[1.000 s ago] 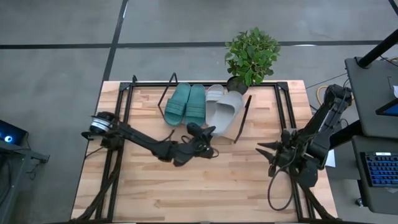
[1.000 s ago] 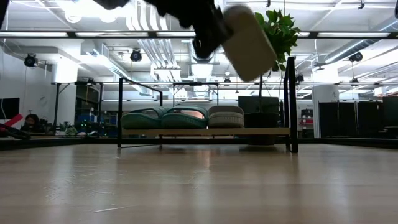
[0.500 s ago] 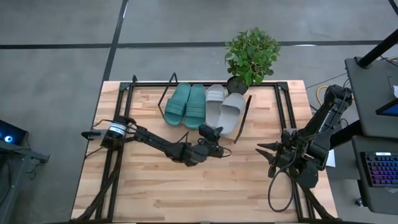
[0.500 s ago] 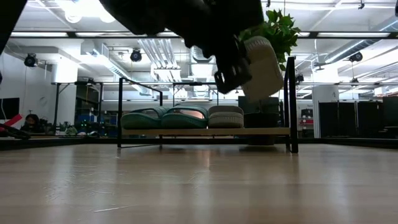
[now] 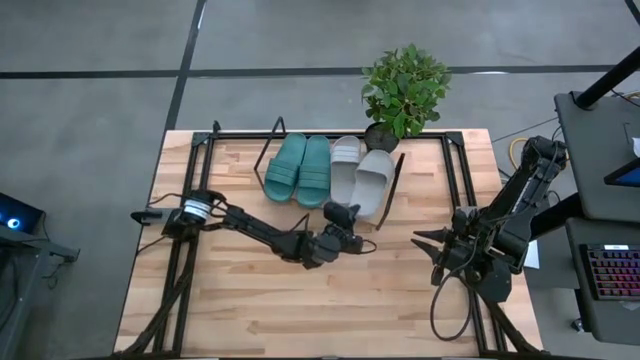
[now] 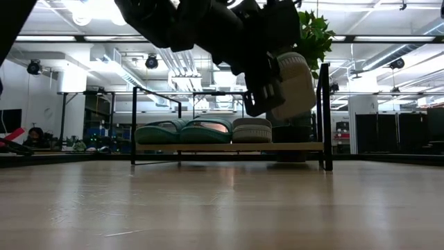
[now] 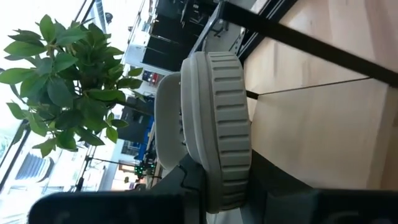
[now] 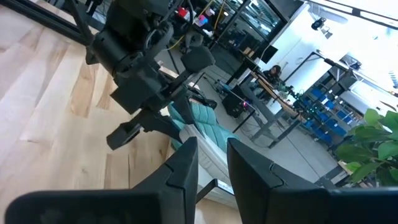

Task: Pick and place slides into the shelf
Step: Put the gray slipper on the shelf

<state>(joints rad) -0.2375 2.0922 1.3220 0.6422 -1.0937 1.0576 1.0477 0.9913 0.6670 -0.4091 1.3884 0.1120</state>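
Three slides [image 5: 315,168] lie side by side on the shelf [image 5: 392,190], two teal and one grey. The left gripper [image 5: 347,222] is clamped on the fourth grey slide [image 5: 373,183], holding it tilted above the free place beside them. The right gripper [image 5: 428,250] waits near the counter [image 5: 300,300] edge, its fingers a little apart.

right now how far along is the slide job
Three slides look done: two teal slides and one grey slide lie side by side on the shelf. In hand: the left end effector grips the last grey slide at the shelf's open right end, raised above the board in the low view. Left: set it down and release. The right end effector waits at the table's right.
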